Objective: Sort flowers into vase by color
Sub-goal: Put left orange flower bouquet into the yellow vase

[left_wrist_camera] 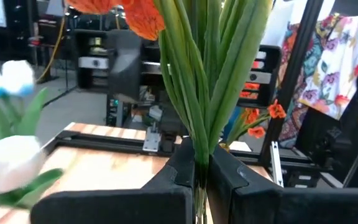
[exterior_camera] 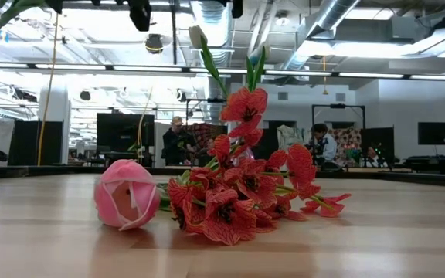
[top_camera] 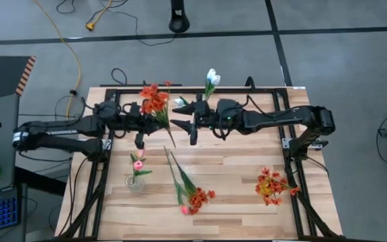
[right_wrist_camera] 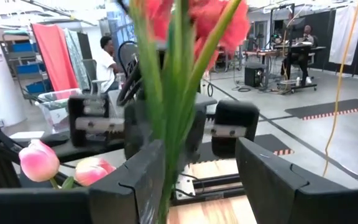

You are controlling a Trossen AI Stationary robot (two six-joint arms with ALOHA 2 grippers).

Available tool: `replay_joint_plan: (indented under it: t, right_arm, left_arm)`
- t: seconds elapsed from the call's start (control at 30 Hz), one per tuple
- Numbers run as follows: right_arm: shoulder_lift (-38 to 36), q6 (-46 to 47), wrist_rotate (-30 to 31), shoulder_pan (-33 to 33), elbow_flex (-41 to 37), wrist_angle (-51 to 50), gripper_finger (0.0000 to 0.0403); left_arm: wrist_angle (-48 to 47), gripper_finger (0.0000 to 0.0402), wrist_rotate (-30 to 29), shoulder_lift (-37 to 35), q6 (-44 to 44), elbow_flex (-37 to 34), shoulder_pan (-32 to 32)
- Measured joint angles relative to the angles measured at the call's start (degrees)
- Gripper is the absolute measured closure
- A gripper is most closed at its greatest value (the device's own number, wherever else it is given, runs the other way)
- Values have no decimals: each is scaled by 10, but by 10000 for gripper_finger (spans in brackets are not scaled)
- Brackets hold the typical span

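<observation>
My left gripper (top_camera: pixel 153 117) (left_wrist_camera: pixel 201 182) is shut on a bunch of red-orange flowers (top_camera: pixel 154 101) held above the table's far middle. My right gripper (top_camera: pixel 179 123) (right_wrist_camera: pixel 204 186) faces it, open, with its fingers standing on either side of the same green stems (right_wrist_camera: pixel 169 124). White tulips (top_camera: pixel 211 78) show beyond my right arm, which hides their lower stems. A glass vase (top_camera: pixel 134 183) at the near left holds pink tulips (top_camera: pixel 138 161). Another red-orange bunch (exterior_camera: pixel 246 193) and a pink tulip (exterior_camera: pixel 126 193) lie flat on the table. My left gripper pinches the bunch's green stems (left_wrist_camera: pixel 199 163) between its two fingers, well below the blooms. The fingers reach in level from the table's left, across the stems. The bunch stands about upright, blooms above the fingers, its lower stem end (top_camera: pixel 173 142) hanging clear of the table. My right gripper has the stems close by one finger (right_wrist_camera: pixel 143 180); I cannot tell whether it touches them.
A further red-orange bunch (top_camera: pixel 271 187) is at the near right of the table. A dark metal frame (top_camera: pixel 294 161) runs round the table top. Bare wood lies between the loose flowers and that bunch. People are in the room beyond.
</observation>
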Motion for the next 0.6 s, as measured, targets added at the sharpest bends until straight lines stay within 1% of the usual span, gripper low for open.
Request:
replay_joint_plan:
  t: [0.2,0.3,0.4,0.53,0.6]
  right_arm:
    - [-1,0,0,4,0,-1,182]
    - [-1,0,-4,6,0,-15,182]
    - [-1,4,-24,7,1,-21,182]
    - [-1,5,-31,10,1,-35,182]
    - [-5,5,-36,10,1,-61,182]
  left_arm:
    - [54,401,-10,35,20,0,-25]
    - [52,401,-18,38,26,0,-29]
    - [53,401,-20,38,26,0,-29]
    - [46,401,-7,37,26,0,-30]
    - [35,401,2,37,21,0,-30]
